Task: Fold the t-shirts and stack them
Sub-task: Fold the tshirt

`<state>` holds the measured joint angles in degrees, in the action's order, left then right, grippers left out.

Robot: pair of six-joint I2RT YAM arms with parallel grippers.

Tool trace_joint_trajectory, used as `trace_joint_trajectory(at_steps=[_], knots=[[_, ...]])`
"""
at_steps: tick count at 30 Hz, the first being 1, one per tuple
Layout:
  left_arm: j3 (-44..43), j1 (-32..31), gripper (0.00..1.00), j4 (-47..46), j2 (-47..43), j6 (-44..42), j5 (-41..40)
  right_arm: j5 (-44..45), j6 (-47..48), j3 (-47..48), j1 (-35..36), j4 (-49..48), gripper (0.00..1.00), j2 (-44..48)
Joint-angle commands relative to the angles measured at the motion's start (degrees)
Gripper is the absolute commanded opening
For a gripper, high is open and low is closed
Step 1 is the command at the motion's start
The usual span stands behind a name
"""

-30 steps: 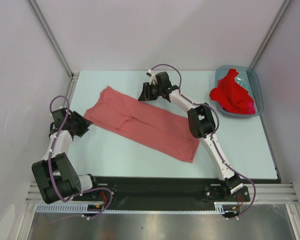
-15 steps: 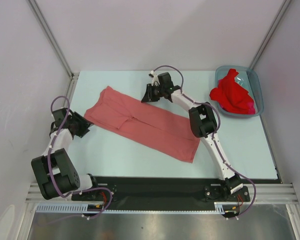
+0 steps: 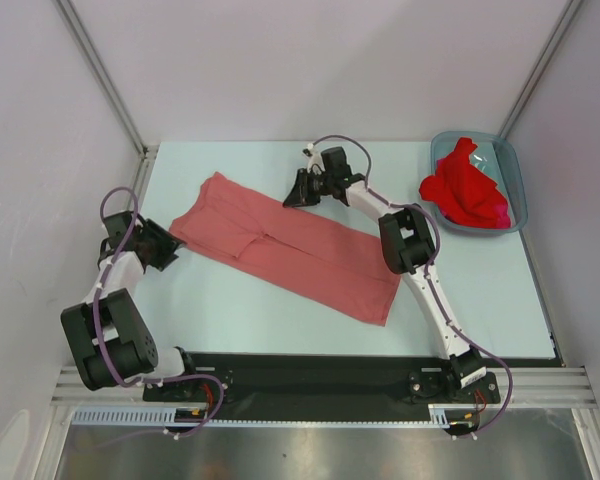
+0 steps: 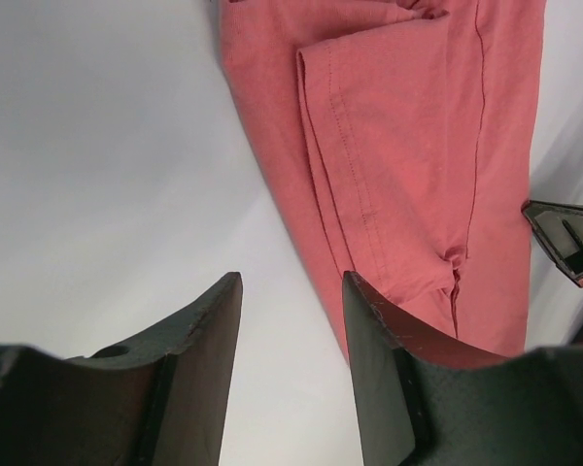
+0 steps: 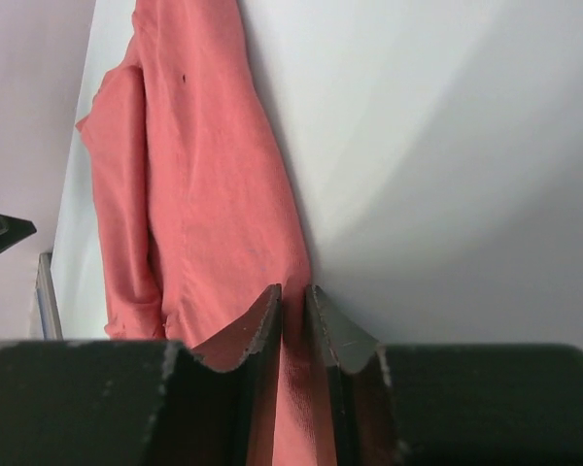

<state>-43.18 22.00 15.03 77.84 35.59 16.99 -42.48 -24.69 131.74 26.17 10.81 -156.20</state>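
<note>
A salmon-pink t-shirt (image 3: 300, 250), folded into a long strip, lies diagonally across the table. My right gripper (image 3: 292, 196) sits at the strip's far edge. In the right wrist view its jaws (image 5: 291, 291) are shut on a pinch of the pink cloth (image 5: 204, 175). My left gripper (image 3: 172, 252) is open and empty, low over the bare table just off the shirt's left corner. In the left wrist view (image 4: 291, 282) the shirt (image 4: 398, 146) lies just beyond and right of its fingers. Bright red t-shirts (image 3: 465, 190) lie crumpled in the bin.
The translucent blue-grey plastic bin (image 3: 517, 180) stands at the back right corner of the pale table (image 3: 480, 300). Metal frame posts rise at both back corners. A black rail runs along the near edge by the arm bases.
My right gripper has shifted slightly to the right along the shirt's far edge. The left arm's elbow has drawn a little to the left. The shirt lies much as before.
</note>
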Motion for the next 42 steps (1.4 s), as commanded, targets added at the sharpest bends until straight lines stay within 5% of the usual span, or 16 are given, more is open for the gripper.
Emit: trace_joint_trajectory(at_steps=[1, 6, 10, 24, 33, 38, 42], knots=[[-2.52, 0.15, 0.51, -1.67, 0.73, 0.35, 0.67, -3.05, -0.71, 0.8, 0.89, -1.49, 0.22, -1.21], [-2.88, 0.15, 0.51, -1.75, 1.43, 0.27, 0.67, -2.87, -3.26, 0.62, 1.16, -3.42, 0.16, -2.26], [-2.88, 0.06, 0.52, -1.75, 1.61, 0.44, 0.5, 1.85, -5.02, 0.8, 0.28, -3.86, 0.0, -2.44], [-2.7, -0.38, 0.52, -3.16, 3.19, 2.46, 1.46, 18.83, -7.48, -1.31, -9.12, -1.93, 0.0, -0.16], [-9.54, -8.36, 0.61, -9.47, 13.09, 3.52, 1.47, 20.86, -4.85, -11.15, -11.76, 2.02, 0.01, 7.57], [-22.34, -16.1, 0.58, -16.5, 25.58, 8.43, 0.85, 21.56, 0.15, -12.57, -12.02, 7.7, 0.33, 12.67], [-35.63, -20.67, 0.5, -12.66, 34.73, 7.3, -7.57, 24.02, 4.29, -4.85, -12.9, 18.35, 0.51, 13.2]])
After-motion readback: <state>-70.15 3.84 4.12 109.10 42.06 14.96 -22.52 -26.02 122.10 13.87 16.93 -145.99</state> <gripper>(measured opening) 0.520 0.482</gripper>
